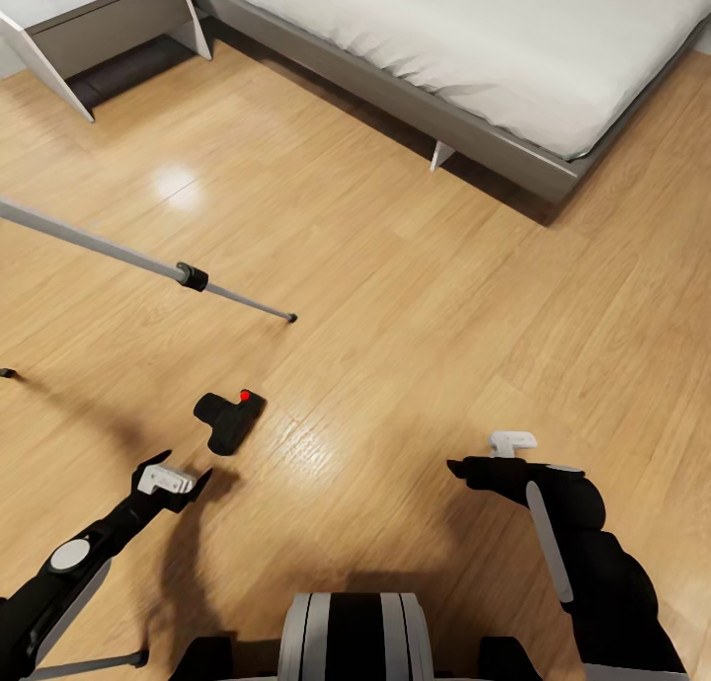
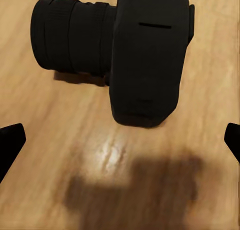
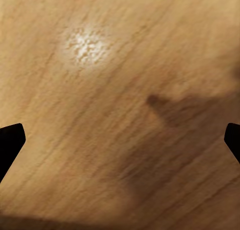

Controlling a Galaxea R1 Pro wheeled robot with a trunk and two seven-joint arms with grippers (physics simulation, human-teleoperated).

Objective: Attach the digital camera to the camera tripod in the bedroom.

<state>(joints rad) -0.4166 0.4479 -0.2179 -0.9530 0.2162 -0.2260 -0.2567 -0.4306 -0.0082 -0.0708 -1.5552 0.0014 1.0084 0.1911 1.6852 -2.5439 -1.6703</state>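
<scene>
Lying on the light wood floor is the digital camera, a small matte-black body with its red round button facing up and its stubby lens pointing toward the robot's left. In the left wrist view the camera shows close up, body and lens resting flat on the boards, with a blurred dark shadow on the floor nearer the jaws.

Just beside the camera, on the side nearer the robot, hangs the left gripper; its jaws stand released, spread wide with nothing between them, and they do not touch the camera. Its dark fingertips show at both edges of the left wrist view.

Beyond the camera, one thin silver leg of the camera tripod slants across the floor from the left edge, with a black joint partway along and a black foot on the boards. Another leg shows near the robot's base.

Well to the right, the right gripper hovers above bare floor, jaws released and holding nothing; its fingertips sit at the edges of the right wrist view.

Farther off stands the low grey bed with its white mattress, and a grey nightstand beside it at the left
</scene>
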